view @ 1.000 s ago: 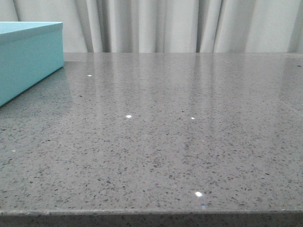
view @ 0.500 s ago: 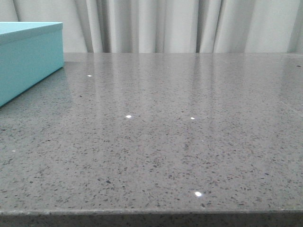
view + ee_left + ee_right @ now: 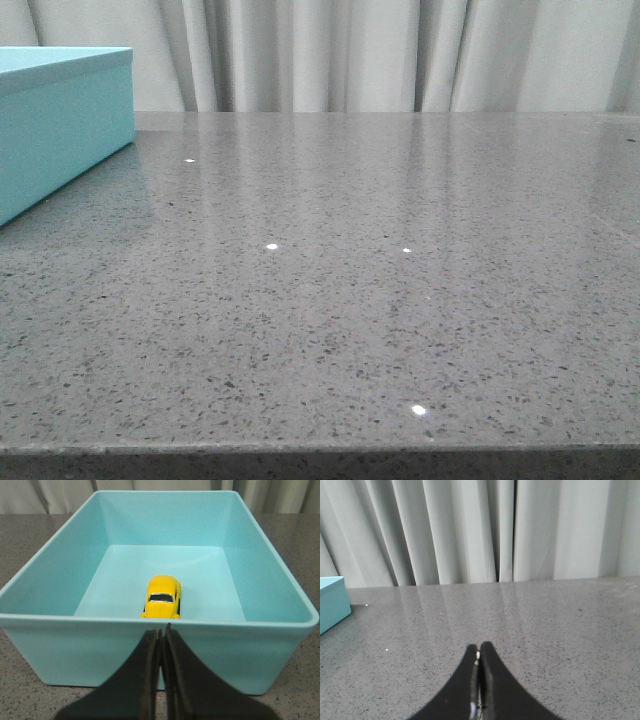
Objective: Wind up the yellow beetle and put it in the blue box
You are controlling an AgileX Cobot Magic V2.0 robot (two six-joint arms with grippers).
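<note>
Yellow beetle [image 3: 161, 597] sits on the floor of the blue box [image 3: 65, 655], on its wheels, its dark window and rounded yellow end turned toward the left wrist camera. It stands close to the near wall of the box, roughly midway between the two side walls, with bare turquoise floor beyond it and to either side. Nothing touches the car.

The left gripper [image 3: 161, 632] is outside the box, in front of its near wall and just below the rim, with its two dark fingers [image 3: 145, 680] pressed together so that only a thin seam shows between them; it carries nothing.

The right gripper [image 3: 479, 652] is over the grey speckled table [image 3: 560, 640], well apart from the box, only a corner of which shows at the edge of that wrist view. Its fingers are likewise closed against each other, with nothing between them.

In the front view the box stands at the far left of the table, near the back edge, and its smooth side wall faces the camera; the inside of it cannot be seen from there. Neither arm shows in that view. Pale grey curtains [image 3: 330, 55] hang behind the table, and a few small bright glints lie on its polished top
</note>
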